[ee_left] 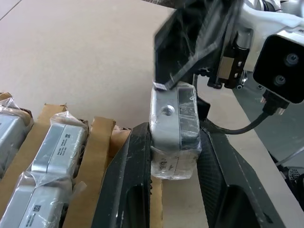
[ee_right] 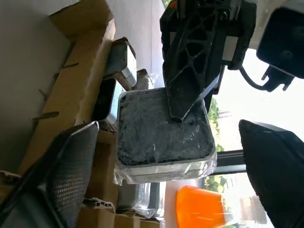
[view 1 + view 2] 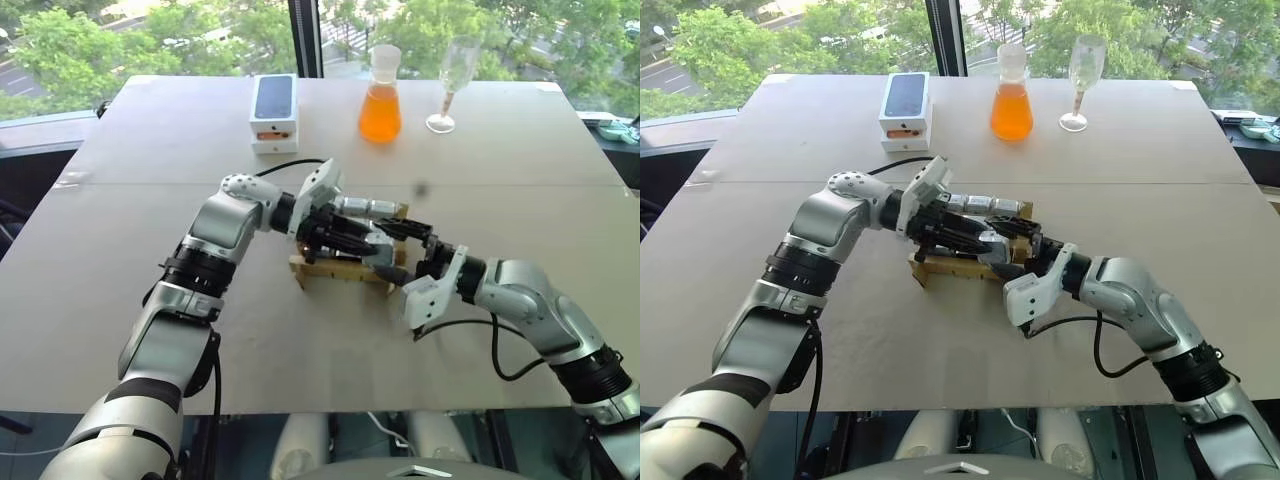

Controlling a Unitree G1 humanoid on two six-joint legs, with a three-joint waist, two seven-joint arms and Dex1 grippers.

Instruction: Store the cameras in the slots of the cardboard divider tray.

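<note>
Tan bench (image 3: 150,300) fills most of the frame, faint seam running across its upper third. Window behind at top w/ green trees; dark frame post at top centre.

Upper centre of bench: white phone box (image 3: 273,112), flask (image 3: 380,95) w/ orange liquid, empty wine glass (image 3: 447,85) to its right, all well apart from the work area.

Mid-frame: cardboard tray (image 3: 335,268), low tan grid, partly hidden by both grippers. Left wrist view shows at least 2 plastic-wrapped silver cams (image 1: 52,156) already sitting in slots along one row, cardboard strips between them. Can't count filled slots, arms cover too much.

Left gripper (image 1: 173,147) comes in from left of frame, over the tray; fingers (image 1: 130,180) clenched on a wrapped silver cam (image 1: 173,128), one on each side of it, cam upright above the tray edge. Right wrist view shows the same cam (image 2: 161,137), dark face toward that lens, w/ one left finger lying across the face.

Right gripper (image 2: 166,166) reaches from lower right of frame to the tray's right side; fingers (image 2: 71,166) released, spread wide on either side of the cam, not touching it.
</note>
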